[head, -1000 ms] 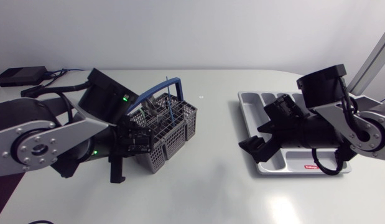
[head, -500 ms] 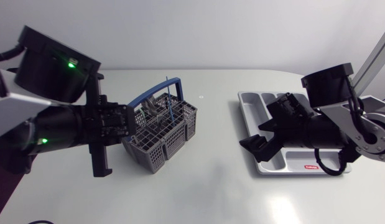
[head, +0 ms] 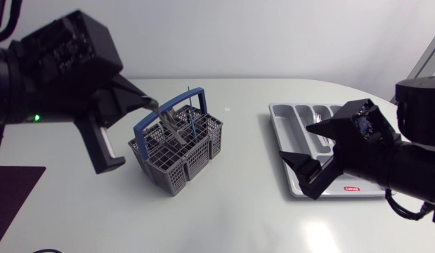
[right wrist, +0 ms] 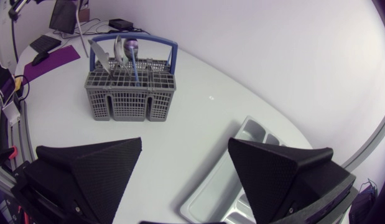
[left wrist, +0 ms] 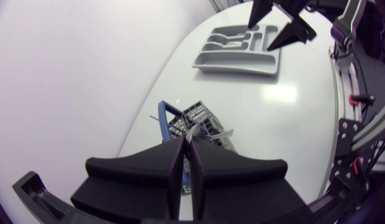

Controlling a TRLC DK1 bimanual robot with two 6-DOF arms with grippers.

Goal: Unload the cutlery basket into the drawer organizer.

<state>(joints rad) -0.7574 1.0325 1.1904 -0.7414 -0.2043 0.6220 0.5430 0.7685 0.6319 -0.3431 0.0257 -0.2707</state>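
While my left arm (head: pixel 55 77) hangs high over the table (head: pixel 231 204), up and to the left of the basket (head: pixel 182 156), the left gripper (left wrist: pixel 187 144) points down toward it. Jaws are drawn almost together, with only a narrow slit between. A thin grey cutlery piece (left wrist: pixel 208 132) sits in that slit and sticks out past the tips, so I log the jaws as clamped on it. What kind of piece it is I cannot tell.

Basket: grey mesh, upright on the table, with a blue handle (head: pixel 172 105) arched over it. Standing in it, as seen from the right wrist view: a flat blade (right wrist: pixel 96 56) leaning outward, a spoon (right wrist: pixel 119 50), and a blue-handled piece (right wrist: pixel 136 70).

Right of the basket and well apart from it: right gripper (head: pixel 317 151), jaws wide apart, nothing between them. It hangs over the end of the organizer (head: pixel 301 116) nearest the basket.

Organizer: grey tray with long compartments, flat on the table, well to the right of the basket.
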